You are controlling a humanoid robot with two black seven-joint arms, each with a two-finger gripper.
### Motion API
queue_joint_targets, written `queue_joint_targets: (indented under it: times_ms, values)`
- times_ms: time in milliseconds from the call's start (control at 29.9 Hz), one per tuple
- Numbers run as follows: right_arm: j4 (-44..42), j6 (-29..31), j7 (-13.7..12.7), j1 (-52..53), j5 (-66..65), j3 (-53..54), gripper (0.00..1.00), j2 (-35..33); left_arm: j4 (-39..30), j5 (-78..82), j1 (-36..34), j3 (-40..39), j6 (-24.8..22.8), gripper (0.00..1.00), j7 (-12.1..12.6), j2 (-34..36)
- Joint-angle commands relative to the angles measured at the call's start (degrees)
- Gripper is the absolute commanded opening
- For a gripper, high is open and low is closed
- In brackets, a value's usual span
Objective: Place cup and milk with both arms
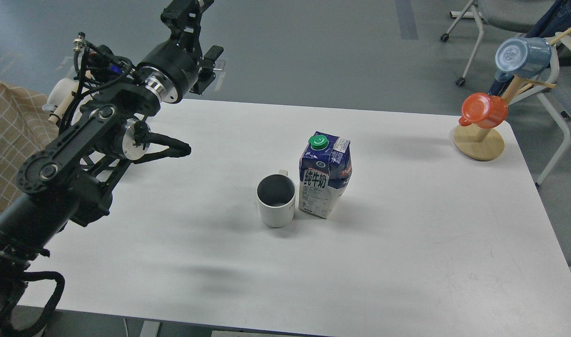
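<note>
The cup [276, 200], a white ribbed mug with a dark inside, stands upright near the middle of the white table [407, 262]. The milk [325, 175], a dark blue and white carton with a green cap, stands upright right beside it on its right, nearly touching. My left gripper [205, 29] is open and empty, raised beyond the table's far left edge, well away from both. My right arm and gripper are out of view.
A wooden mug rack [479, 142] at the table's far right corner holds an orange-red mug [484, 110] and a blue mug [522, 58]. White mugs [60, 91] show behind my left arm. A checked cloth [7, 140] lies at the left. Chairs [509, 14] stand beyond the table.
</note>
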Motion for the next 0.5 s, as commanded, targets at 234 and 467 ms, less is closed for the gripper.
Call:
queue_joint_targets:
  times_ms: [234,467]
  values:
    - [-39.7,14.2,0.0,3.6,17.0,2.0,1.0,31.4,18.3,-0.5,-5.8,-1.5,-14.5,0.98,-4.4,-0.5]
    - [-50.3,25.7,0.0,0.2,27.9,6.1,1.0,45.6,31.9,-3.4,-7.4,-1.5,-35.8,0.98,-14.0,-2.5]
